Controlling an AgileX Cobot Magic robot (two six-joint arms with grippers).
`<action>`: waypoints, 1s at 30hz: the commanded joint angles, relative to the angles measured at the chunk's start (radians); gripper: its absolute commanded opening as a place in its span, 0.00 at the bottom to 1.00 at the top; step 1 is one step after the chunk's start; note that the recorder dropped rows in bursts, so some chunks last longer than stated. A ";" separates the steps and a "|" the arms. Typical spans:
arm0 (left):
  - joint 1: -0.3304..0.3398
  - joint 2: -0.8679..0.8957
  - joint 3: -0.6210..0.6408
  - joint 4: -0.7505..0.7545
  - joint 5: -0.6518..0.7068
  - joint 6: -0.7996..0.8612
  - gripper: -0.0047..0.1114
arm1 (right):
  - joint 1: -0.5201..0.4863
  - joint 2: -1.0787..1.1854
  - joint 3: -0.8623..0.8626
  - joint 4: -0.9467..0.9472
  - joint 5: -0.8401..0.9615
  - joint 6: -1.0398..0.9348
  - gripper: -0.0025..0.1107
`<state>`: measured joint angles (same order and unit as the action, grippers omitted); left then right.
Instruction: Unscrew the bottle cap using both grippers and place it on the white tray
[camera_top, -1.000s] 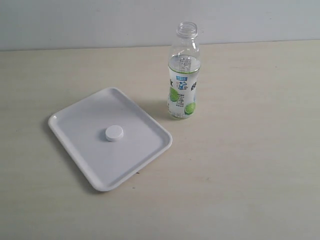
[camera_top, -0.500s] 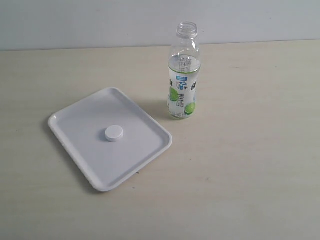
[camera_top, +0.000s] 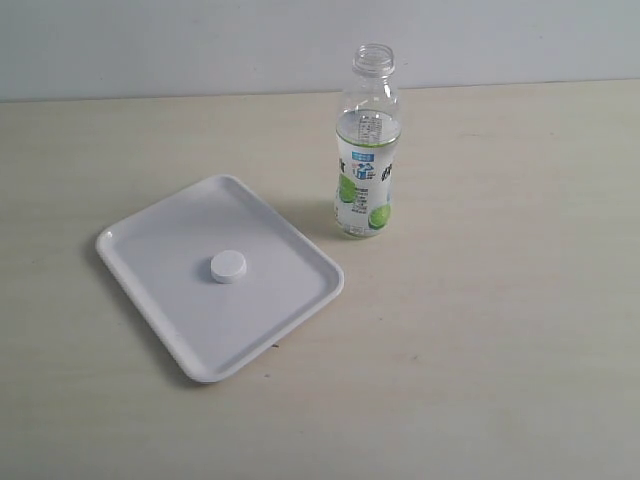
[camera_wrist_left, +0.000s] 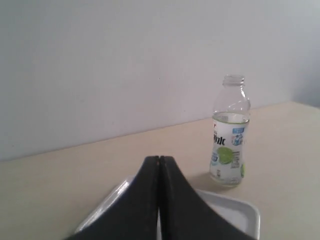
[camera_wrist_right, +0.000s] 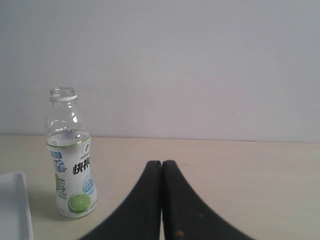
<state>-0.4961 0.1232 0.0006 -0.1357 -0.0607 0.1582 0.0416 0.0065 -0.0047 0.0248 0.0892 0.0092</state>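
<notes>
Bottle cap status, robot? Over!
Left gripper shut, right gripper shut, both empty. Bottle cap off, lying on white tray. Bottle upright, neck open. Nothing in the way.

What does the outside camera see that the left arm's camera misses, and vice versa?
Only the exterior view shows the small round white plastic bottle cap, lying on the flat glossy white tray. Only the left wrist view shows the left gripper, black jaws shut. Both show that tray and the open, clear plastic bottle with a lime label.
</notes>
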 joint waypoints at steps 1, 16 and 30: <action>0.069 -0.080 -0.001 -0.007 0.086 0.157 0.04 | -0.006 -0.007 0.005 0.000 -0.003 -0.009 0.02; 0.457 -0.123 -0.001 -0.011 0.138 0.088 0.04 | -0.006 -0.007 0.005 0.000 -0.003 -0.009 0.02; 0.457 -0.123 -0.001 -0.084 0.133 -0.051 0.04 | -0.006 -0.007 0.005 0.000 -0.003 -0.009 0.02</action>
<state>-0.0419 0.0066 0.0006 -0.2788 0.0770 0.2216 0.0416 0.0065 -0.0047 0.0248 0.0899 0.0092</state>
